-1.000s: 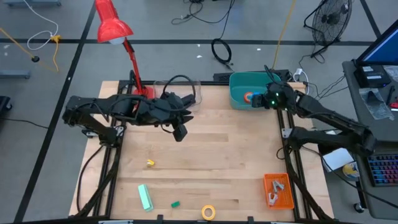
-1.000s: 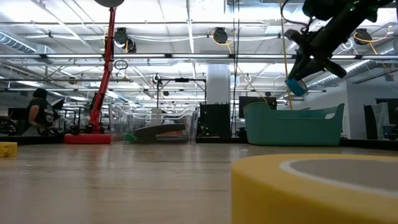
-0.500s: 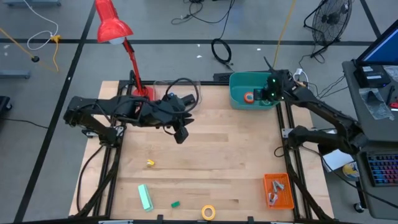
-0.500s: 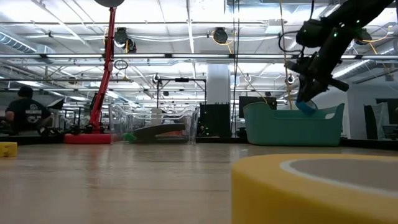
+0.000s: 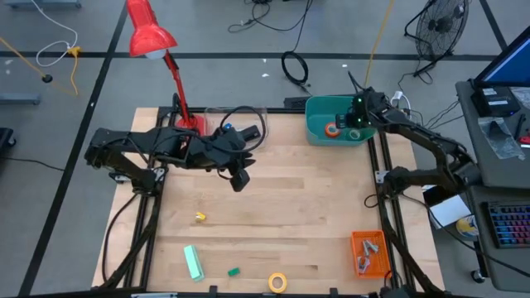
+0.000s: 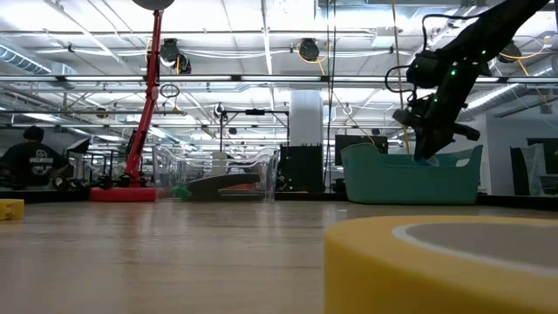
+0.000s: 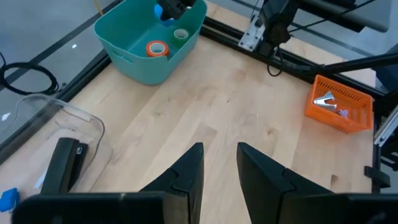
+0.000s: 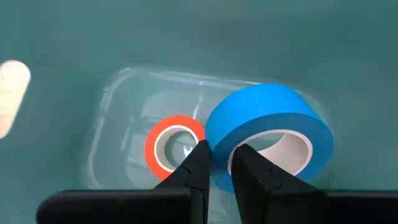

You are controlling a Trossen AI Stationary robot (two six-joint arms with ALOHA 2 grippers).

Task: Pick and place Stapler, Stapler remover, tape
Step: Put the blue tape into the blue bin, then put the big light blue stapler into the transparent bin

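The left gripper (image 5: 240, 179) hung idle over the table's (image 5: 290, 215) back left part, its fingers (image 7: 186, 171) slightly spread around nothing; behind it a red lamp (image 5: 153, 37) rose from the back edge, with a dark stapler-like thing (image 7: 62, 165) in a clear bin (image 7: 74, 121) beside it. Along the front edge lay a green bar (image 5: 193, 262), a small green piece (image 5: 233, 271) and the yellow tape (image 5: 277, 282), with a small yellow block (image 5: 199, 217) farther in; all were well apart from the work. At the back right the right gripper (image 8: 219, 163) was down inside the teal bin (image 5: 316, 112), its fingers pinching the wall of the blue tape (image 8: 267, 134); the orange tape (image 8: 171, 146) lay on the bin floor just beside it, and a green roll (image 7: 181, 34) sat near. The step seemed to be the drop: the roll would best be lowered close to the floor and let go clear of the orange one, then the gripper lifted straight up so as to miss the bin's rim. An orange basket (image 5: 370, 253) with metal pieces stood at the front right, out of the way.
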